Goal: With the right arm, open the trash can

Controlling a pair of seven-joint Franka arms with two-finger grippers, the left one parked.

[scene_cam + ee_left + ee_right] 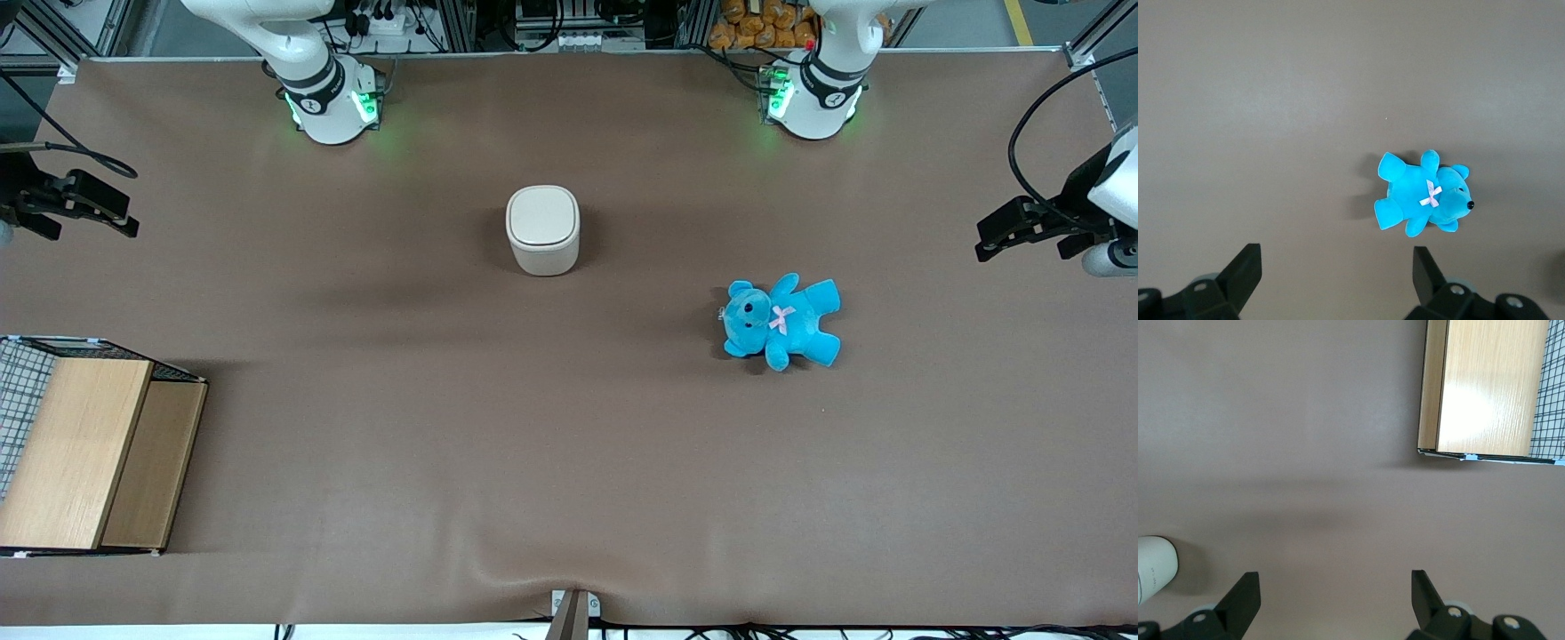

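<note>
- Table (444,462) covered in a brown cloth carries everything we see here, and the cloth wrinkles a little at the edge nearest the front camera.
- We find the small cream-beige plastic trash can (542,229), rounded-square in shape, standing upright about midway between the two arm bases, with its flat lid lying closed on top.
- We see the right arm's black two-finger hand (84,212) hanging above the working arm's end of the table, well apart from the trash can and touching nothing.
- In the right wrist view the hand (1335,600) has its two fingers spread wide, with only bare cloth between them.
- From that same view we catch a rounded sliver of the trash can (1155,570) at the frame's edge.
- We note a light wooden box with a wire-mesh side (80,449) at the working arm's end of the table, nearer the front camera than the hand; the right wrist view shows it too (1485,387).
- We see a bright blue plush teddy with a pink bow (782,320) lying flat toward the parked arm's end, nearer the front camera than the trash can and well apart from it.
</note>
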